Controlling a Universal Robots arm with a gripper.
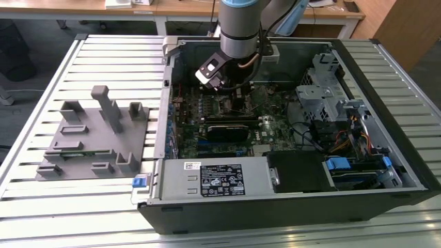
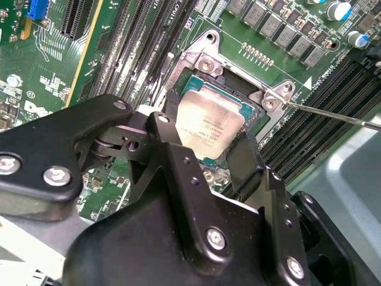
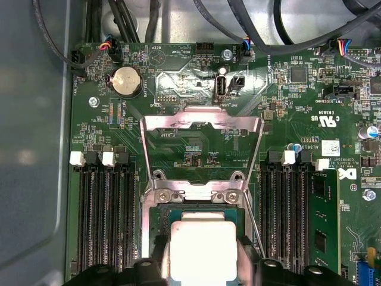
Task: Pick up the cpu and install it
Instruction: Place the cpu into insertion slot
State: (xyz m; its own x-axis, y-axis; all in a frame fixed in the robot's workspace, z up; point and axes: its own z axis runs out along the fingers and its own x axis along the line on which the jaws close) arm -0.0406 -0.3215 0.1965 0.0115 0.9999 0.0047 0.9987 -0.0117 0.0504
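the small square silver-topped cpu point(image 2: 209, 126) is pinched by opposite edges in the black gripper point(image 2: 206, 132), held level at the green motherboard's point(image 2: 41, 77) open socket point(image 2: 202, 62), apparently for square seating.

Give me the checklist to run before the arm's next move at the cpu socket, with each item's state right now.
1. Load plate swung open, off the socket: ok.
2. Latch lever unhooked and sticking out to the side: ok.
3. cpu between the gripper fingers, gripped on two opposite edges: ok.
4. cpu over the socket opening: ok.
5. cpu lying flat and fully seated in the socket: cannot tell.
6. Memory stick in its slot, apart from the gripper: ok.
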